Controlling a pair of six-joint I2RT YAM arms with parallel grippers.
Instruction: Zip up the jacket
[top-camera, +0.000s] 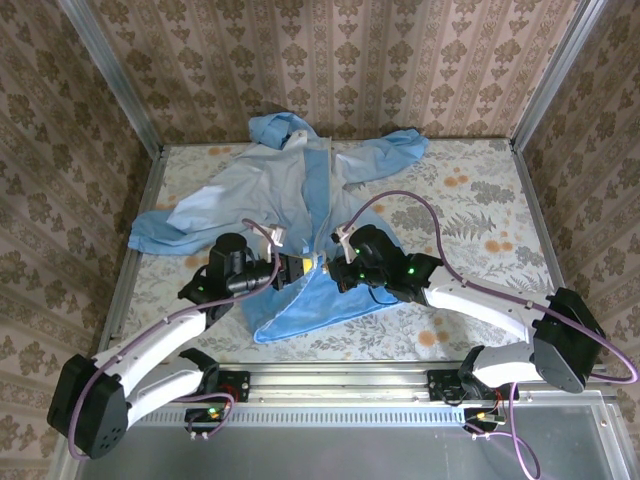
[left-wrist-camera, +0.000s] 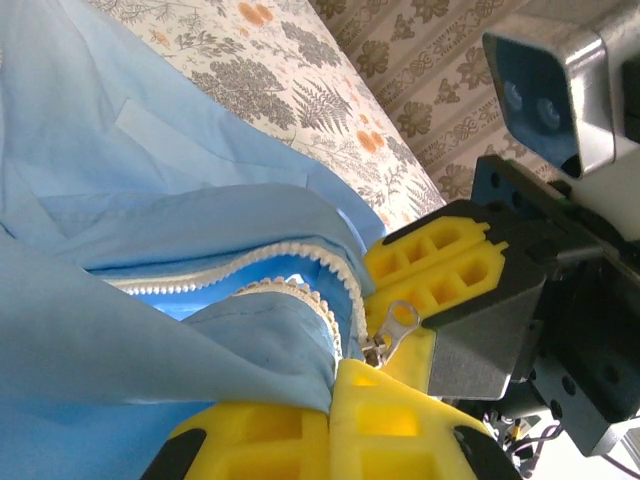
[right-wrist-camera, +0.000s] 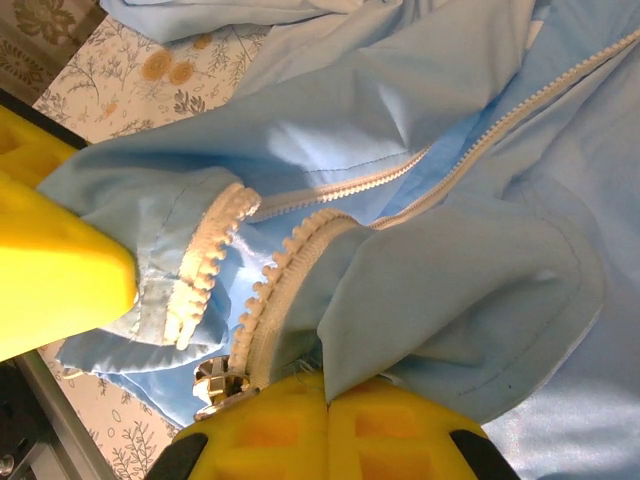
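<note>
No legible text, label, brand, number or sign to be read anywhere; printed patterns only, nothing in letters or digits.

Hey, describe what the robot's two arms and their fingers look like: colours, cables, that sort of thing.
The left arm and right arm have white links with black joints. Purple cables loop along them. The fingers are blocky yellow plastic with moulded pockets. A green light glows on the right arm.

Soft, even light from above leaves the top view bright and sharp, with faint shadows beside the jacket. In the wrist views its folds shade each other, its lining gleams, and yellow fingers beneath it blur.
</note>
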